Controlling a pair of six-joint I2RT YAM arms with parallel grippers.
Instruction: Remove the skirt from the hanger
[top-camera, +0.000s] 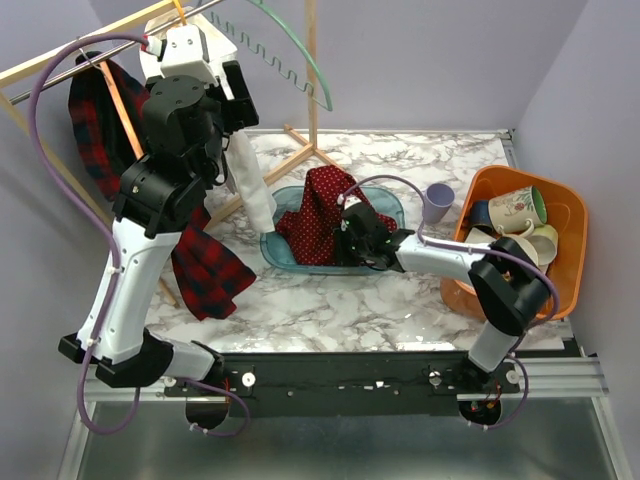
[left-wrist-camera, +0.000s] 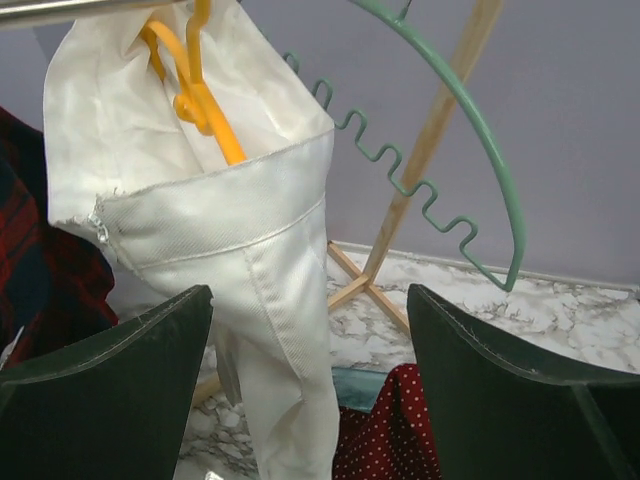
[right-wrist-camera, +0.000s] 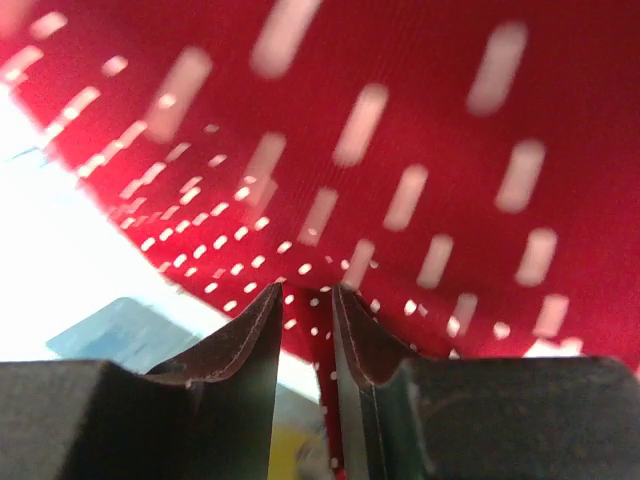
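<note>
Step in hand: judged to be the reach for the white skirt, which is not yet off its orange hanger.
Skirt's place: far left, hanging from the rail, with the waistband folded over the hanger's arm and the rest drooping toward the table.
Left gripper: raised to the rack, jaws wide, one on each side of the skirt just below the waistband, holding nothing.
Right gripper: low over the blue tray, jaws narrow and opening at the red dotted cloth.
Next move calls for: probably closing the left jaws on the waistband, then drawing it sideways off the hanger's arm, not straight down.
Beside it: a bare green hanger to the right and a plaid cloth to the left.
Hidden: the hanger's hook on the rail, its far arm inside the skirt, and any clip.
Hard to make out: the right wrist view is blurred, so the distance from the jaws to the cloth cannot be told.
</note>
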